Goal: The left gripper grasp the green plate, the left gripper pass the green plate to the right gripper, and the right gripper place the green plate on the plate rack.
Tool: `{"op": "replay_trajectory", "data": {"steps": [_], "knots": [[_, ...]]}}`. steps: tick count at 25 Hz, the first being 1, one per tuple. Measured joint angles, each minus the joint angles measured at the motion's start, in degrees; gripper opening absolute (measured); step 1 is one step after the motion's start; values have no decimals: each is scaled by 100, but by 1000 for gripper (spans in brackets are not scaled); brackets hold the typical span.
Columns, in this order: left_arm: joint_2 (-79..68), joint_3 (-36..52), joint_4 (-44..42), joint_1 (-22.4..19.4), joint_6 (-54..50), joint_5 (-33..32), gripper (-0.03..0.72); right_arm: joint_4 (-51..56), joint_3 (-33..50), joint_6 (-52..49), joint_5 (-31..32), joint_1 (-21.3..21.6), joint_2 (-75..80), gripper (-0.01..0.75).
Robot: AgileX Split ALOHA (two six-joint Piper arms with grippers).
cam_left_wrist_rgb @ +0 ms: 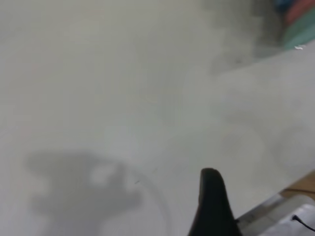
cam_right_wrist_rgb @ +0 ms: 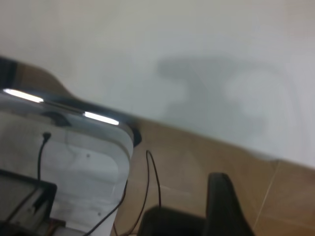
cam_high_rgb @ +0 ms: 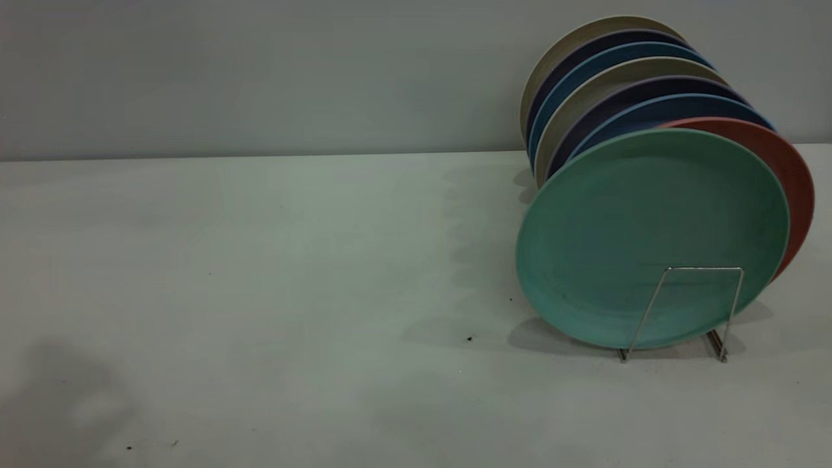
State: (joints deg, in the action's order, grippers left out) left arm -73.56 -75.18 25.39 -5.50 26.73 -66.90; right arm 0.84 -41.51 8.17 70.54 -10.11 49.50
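**Green plate racked at the front of the row; both grippers away from it**

At the near end of the plate rack point(cam_high_rgb: 682, 305), one silver wire loop is seen standing upright in front of the green plate point(cam_high_rgb: 650, 234). The plate is held on edge in the rack, tilted back, its face turned toward the exterior camera. Directly behind it a pink plate point(cam_high_rgb: 790, 175) is stacked, and behind that a row of blue plates point(cam_high_rgb: 656, 110) and beige plates point(cam_high_rgb: 585, 97) is lined up toward the wall. The rack is set on the white table point(cam_high_rgb: 260, 292), at the right side of the exterior view.

Neither gripper is seen in the exterior view. In the left wrist view only one black fingertip of the left gripper point(cam_left_wrist_rgb: 212, 206) is shown, above bare table, with the green plate point(cam_left_wrist_rgb: 302, 34) well apart from it. In the right wrist view a single fingertip of the right gripper point(cam_right_wrist_rgb: 224, 206) is shown over the table edge and the floor. Nothing is seen touched or held by either finger; how far each pair is spread cannot be told.
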Motion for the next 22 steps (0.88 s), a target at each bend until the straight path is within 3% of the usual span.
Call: {"op": "replay_trajectory", "data": {"steps": [3,8,22], "knots": [[459,206,-294,0,-474,0,543,-2,639,-71,-63,0,-705,456],[1317,1289,-384,0,-667,0,543,27,1335,-202,-591,0,-1974,456],[4105,4288,-1870,0,-1416,65,543,68,1445,-210,-605,0,-4353,456]]}}
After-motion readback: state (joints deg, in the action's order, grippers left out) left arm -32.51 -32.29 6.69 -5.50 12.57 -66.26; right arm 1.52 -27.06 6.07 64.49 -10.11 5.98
